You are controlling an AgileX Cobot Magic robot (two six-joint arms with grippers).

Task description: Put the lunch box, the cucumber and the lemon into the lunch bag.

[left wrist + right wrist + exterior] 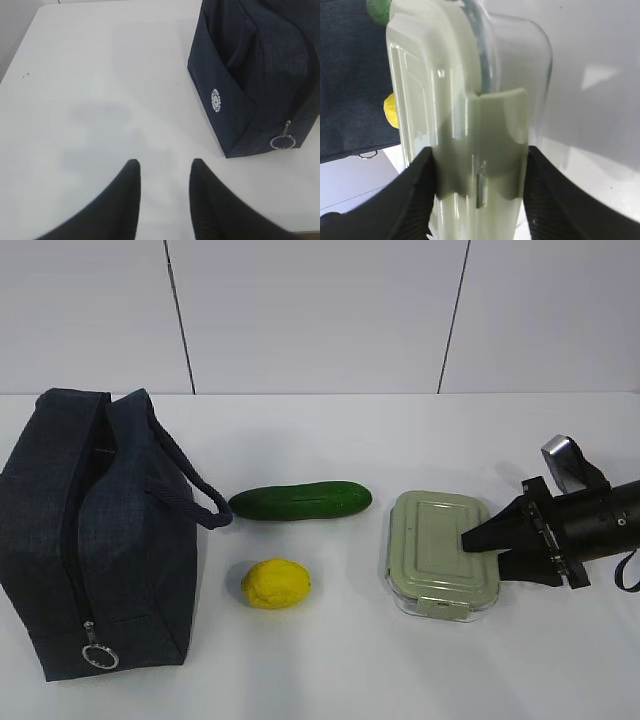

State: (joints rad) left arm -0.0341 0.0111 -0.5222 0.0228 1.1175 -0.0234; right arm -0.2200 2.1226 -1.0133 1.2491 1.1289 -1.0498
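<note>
The navy lunch bag [90, 530] stands at the left, its ring pull [100, 657] at the zipper's near lower end. The dark green cucumber [300, 501] lies in the middle, with the yellow lemon [276, 583] in front of it. The lunch box [440, 550], with its sage-green lid, rests on the table at the right. My right gripper [470, 545] clamps its right end, one finger over the lid. In the right wrist view the fingers [480, 155] press both sides of the box [470, 100]. My left gripper [165, 167] is open and empty over bare table beside the bag [260, 75].
A white table [330, 670] runs back to a white panelled wall [320, 310]. In the right wrist view the lemon [390, 110], the cucumber's tip [379, 11] and the bag [350, 75] show beyond the box. The left arm is outside the exterior view.
</note>
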